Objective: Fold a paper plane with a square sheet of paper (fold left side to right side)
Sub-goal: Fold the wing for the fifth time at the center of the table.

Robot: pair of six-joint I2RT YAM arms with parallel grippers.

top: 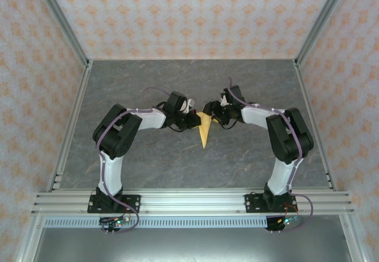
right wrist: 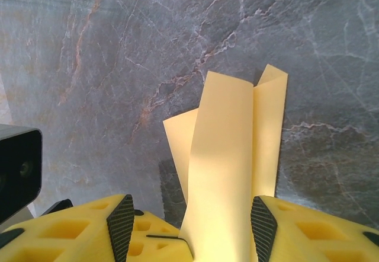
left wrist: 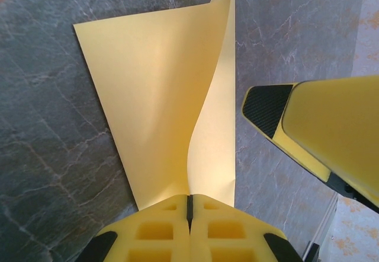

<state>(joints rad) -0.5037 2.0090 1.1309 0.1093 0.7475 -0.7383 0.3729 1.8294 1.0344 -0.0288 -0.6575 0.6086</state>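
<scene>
Yellow-orange paper plane [top: 204, 133] is pinched at its 9 o'clock edge by left pincer [left wrist: 189, 207] for folding rightward; right pincer [right wrist: 192, 217] straddles it, spread.

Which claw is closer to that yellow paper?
Left, barely. The left claw is pinched shut on the paper; the right claw is open astride it, not gripping.

Top cam overhead; 2 wrist cams near paper [left wrist: 160, 96].
</scene>
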